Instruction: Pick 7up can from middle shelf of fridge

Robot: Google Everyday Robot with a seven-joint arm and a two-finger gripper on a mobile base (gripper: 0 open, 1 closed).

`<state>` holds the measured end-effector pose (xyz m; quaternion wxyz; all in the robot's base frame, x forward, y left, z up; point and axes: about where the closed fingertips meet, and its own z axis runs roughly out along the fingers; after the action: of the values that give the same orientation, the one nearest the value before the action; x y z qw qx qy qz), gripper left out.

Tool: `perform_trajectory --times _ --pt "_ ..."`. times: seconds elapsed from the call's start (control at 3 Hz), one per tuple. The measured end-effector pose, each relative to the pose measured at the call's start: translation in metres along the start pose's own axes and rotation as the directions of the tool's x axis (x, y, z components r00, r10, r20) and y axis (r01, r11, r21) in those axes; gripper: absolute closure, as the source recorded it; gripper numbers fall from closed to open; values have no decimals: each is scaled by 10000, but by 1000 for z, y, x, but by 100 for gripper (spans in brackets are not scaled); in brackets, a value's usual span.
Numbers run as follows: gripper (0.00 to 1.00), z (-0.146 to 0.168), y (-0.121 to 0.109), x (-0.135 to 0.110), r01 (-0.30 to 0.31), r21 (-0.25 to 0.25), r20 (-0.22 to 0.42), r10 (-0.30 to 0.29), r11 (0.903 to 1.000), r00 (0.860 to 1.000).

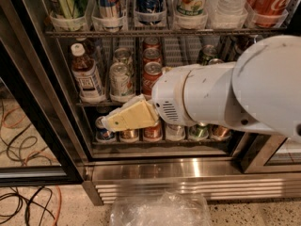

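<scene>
The 7up can [120,79], pale silver with green lettering, stands upright on the middle shelf [94,103] of the fridge [188,171], second lane from the left, with another can behind it. My gripper [112,120], a cream wedge on a big white arm [225,95], points left in front of the shelf's front edge. It is just below the 7up can and slightly to its right, and holds nothing. The arm hides the right half of the middle shelf.
A white-capped bottle [87,76] stands left of the 7up can and red Coca-Cola cans [151,74] stand to its right. A dark green can [207,53] sits further right. Several cans [129,134] fill the lower shelf. The dark door frame [42,102] is at left. Cables [23,206] and a plastic bag [160,211] lie on the floor.
</scene>
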<state>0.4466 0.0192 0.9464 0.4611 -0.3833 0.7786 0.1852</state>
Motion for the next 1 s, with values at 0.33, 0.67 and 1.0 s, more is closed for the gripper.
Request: perform_trajectory --times 0.33,0.67,1.0 --pt "0 29 17 12 687 -200 186 -683 9974 9975" --pt "0 67 11 45 1132 65 376 -1134 9935 9928" --pt "0 71 2 43 1457 444 531 -1479 9883 9876"
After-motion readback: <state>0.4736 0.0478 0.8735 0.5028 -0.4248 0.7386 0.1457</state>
